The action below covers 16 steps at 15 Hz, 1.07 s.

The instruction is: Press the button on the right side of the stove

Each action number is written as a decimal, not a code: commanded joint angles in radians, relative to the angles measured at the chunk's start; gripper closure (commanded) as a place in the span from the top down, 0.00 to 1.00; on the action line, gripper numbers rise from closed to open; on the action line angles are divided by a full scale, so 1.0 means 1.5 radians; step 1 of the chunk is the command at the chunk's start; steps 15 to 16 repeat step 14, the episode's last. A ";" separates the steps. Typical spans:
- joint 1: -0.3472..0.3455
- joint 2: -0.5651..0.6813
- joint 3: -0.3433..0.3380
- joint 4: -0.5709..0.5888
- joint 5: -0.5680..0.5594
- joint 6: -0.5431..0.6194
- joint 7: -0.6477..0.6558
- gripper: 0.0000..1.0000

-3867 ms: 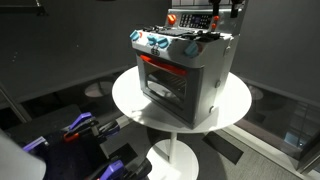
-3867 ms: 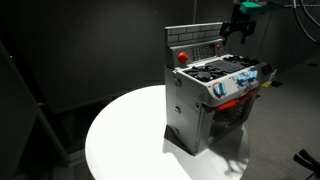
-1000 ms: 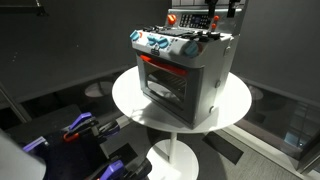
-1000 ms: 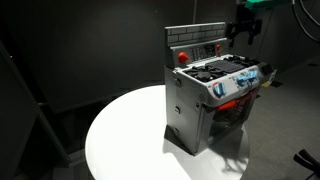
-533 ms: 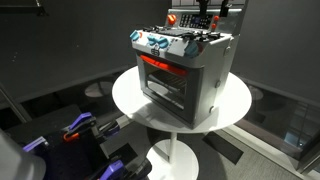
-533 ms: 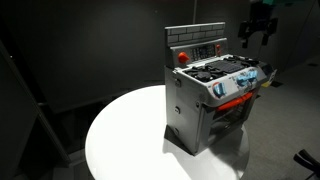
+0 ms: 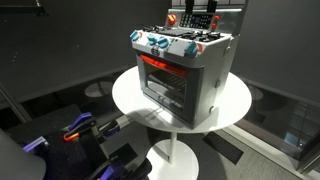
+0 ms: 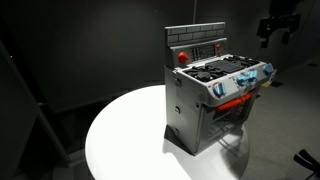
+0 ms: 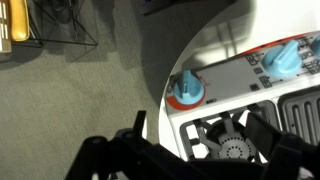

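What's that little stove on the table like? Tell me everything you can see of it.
The stove is a small, boxy grey toy, plastic by its look. Its front has an oven window with a red-orange handle under a row of blue knobs; dark burners lie on top, and an upright back panel carries a red button. It stands upright on a round white table. Nothing else touches it; the gripper hangs apart.

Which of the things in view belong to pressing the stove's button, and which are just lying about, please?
For the job: stove; its back control panel; tool, open, above the stove's edge.

Just about: round white table bearing the stove; cables on the floor; blue-and-red gear low beside the table.
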 commanded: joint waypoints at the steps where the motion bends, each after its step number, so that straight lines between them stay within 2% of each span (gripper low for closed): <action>1: -0.010 -0.082 0.011 -0.083 -0.029 0.010 -0.015 1.00; 7: -0.013 -0.166 0.018 -0.165 -0.033 -0.017 -0.041 1.00; 9: -0.012 -0.169 0.020 -0.174 -0.029 -0.036 -0.052 1.00; 10: -0.013 -0.149 0.021 -0.156 -0.018 -0.020 -0.034 1.00; 16: -0.012 -0.156 0.023 -0.167 -0.019 -0.029 -0.040 1.00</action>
